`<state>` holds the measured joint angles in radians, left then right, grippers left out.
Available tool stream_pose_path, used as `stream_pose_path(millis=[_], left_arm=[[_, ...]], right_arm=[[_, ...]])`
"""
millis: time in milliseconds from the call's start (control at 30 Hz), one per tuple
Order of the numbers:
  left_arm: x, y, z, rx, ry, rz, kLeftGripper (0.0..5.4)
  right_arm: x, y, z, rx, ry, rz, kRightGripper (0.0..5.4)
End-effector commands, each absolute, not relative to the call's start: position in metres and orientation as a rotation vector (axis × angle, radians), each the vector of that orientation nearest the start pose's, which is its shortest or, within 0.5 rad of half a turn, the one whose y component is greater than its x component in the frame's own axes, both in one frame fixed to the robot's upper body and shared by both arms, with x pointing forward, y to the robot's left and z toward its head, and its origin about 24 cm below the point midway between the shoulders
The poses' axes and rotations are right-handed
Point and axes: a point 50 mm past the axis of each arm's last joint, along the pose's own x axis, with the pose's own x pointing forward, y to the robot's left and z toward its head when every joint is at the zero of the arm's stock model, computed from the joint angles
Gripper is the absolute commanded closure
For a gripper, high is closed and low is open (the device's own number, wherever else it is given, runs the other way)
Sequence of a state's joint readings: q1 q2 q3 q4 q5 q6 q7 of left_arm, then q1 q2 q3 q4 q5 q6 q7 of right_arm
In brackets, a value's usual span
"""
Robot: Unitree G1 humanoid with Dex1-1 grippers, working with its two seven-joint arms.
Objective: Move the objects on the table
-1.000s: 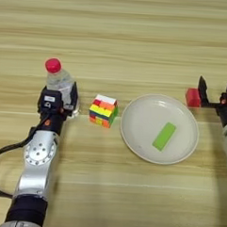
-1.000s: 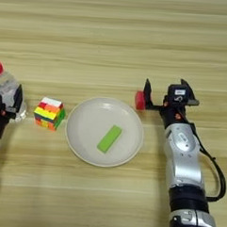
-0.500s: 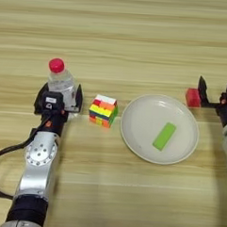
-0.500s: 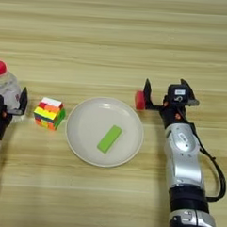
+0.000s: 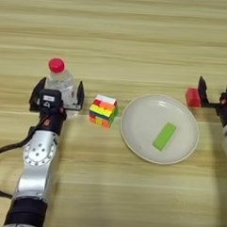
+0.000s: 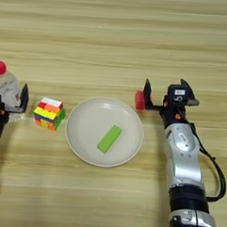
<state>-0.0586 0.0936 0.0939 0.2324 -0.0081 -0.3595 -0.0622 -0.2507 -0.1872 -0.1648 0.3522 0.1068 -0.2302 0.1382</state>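
Note:
The clear bottle [image 5: 60, 81] with a red cap [image 5: 56, 65] stands upright on the wooden table [image 5: 114, 35] at the left. My left gripper [image 5: 59, 92] is open, and its two black fingers [image 5: 80, 93] stand on either side of the bottle's middle. Just right of it sits the multicoloured puzzle cube [image 5: 103, 110], untouched. At the right, my right gripper [image 6: 165, 86] is open with nothing between its fingers. Its left finger [image 6: 146, 91] stands beside a small red block [image 6: 140, 100].
A pale round plate [image 5: 134, 112] lies between the cube and my right gripper. A green bar-shaped block [image 5: 164, 136] lies on it. The red block rests just off the plate's upper right rim.
My left gripper's fingers have spread apart around the bottle, which has stayed upright in about the same place. The cube, plate and right arm have not moved.

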Motion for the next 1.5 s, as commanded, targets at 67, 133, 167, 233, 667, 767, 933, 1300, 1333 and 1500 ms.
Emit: stream_pose_path(millis=[67,133,167,233,667,767,933,1300,1333,1500], left_arm=[[0.259,0.185,0.046,0.087,-0.210,0.023,0.03],[0.259,0.185,0.049,0.088,-0.226,0.023,0.03],[0.260,0.185,0.052,0.089,-0.240,0.026,0.03],[0.259,0.185,0.058,0.086,-0.280,0.029,0.03],[0.242,0.178,0.096,0.059,-0.521,-0.016,0.03],[0.237,0.176,0.104,0.060,-0.558,-0.030,0.03],[0.221,0.158,0.117,0.093,-0.593,-0.123,0.03],[0.217,0.104,0.091,0.036,-0.457,-0.306,0.03],[0.219,0.100,0.087,0.035,-0.441,-0.319,0.03],[0.226,0.092,0.069,0.032,-0.372,-0.329,0.03]], right_arm=[[0.299,-0.211,0.063,-0.065,-0.161,-0.008,0.00],[0.299,-0.211,0.063,-0.064,-0.162,-0.008,0.00],[0.299,-0.212,0.063,-0.064,-0.161,-0.008,0.00],[0.299,-0.212,0.063,-0.064,-0.161,-0.008,0.00],[0.298,-0.211,0.062,-0.063,-0.157,-0.008,0.00],[0.298,-0.211,0.062,-0.063,-0.157,-0.008,0.00],[0.298,-0.211,0.062,-0.063,-0.156,-0.007,0.00],[0.300,-0.211,0.064,-0.063,-0.162,-0.004,0.00],[0.300,-0.211,0.064,-0.063,-0.162,-0.004,0.00],[0.301,-0.211,0.064,-0.063,-0.163,-0.006,0.00]])
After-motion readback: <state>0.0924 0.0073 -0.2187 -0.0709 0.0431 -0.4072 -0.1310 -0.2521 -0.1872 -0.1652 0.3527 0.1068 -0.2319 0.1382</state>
